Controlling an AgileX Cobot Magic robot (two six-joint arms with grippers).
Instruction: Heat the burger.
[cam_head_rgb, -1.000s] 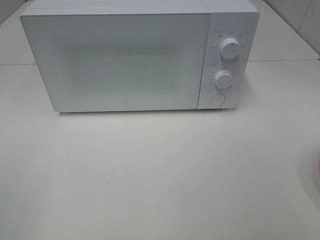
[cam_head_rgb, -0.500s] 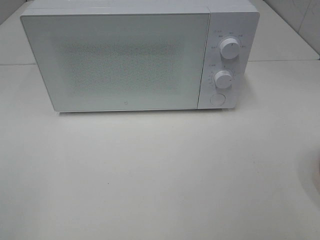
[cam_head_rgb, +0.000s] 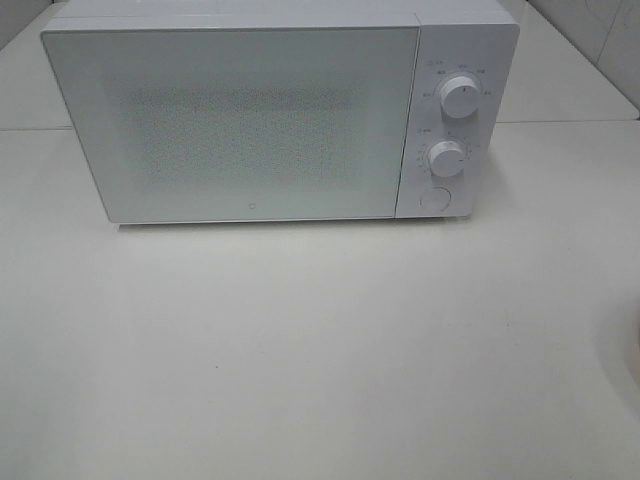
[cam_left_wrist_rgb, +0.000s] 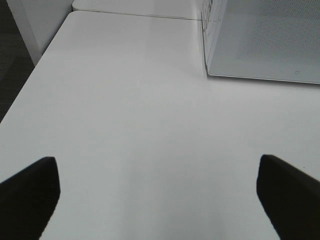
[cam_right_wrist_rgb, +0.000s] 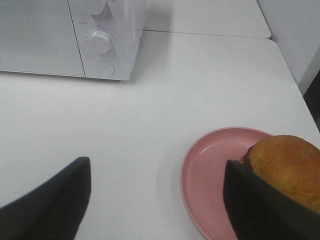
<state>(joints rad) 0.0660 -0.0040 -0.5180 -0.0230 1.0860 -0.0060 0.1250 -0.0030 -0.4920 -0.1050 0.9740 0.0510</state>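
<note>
Task not begun: microwave (cam_head_rgb: 280, 120) door is shut; burger (cam_right_wrist_rgb: 287, 167) sits on the pink plate (cam_right_wrist_rgb: 215, 175) on the table (cam_head_rgb: 300, 350). Left gripper (cam_left_wrist_rgb: 157, 192) and right gripper (cam_right_wrist_rgb: 157, 200) stand wide, empty

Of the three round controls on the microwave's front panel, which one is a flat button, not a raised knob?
The lowest one, at the panel's bottom. It sits flush, with no markings around it. The two knobs above it stand out from the microwave and have dial marks around them.

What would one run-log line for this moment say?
microwave: door shut | burger: on pink plate | left gripper: open, empty | right gripper: open, empty
</note>
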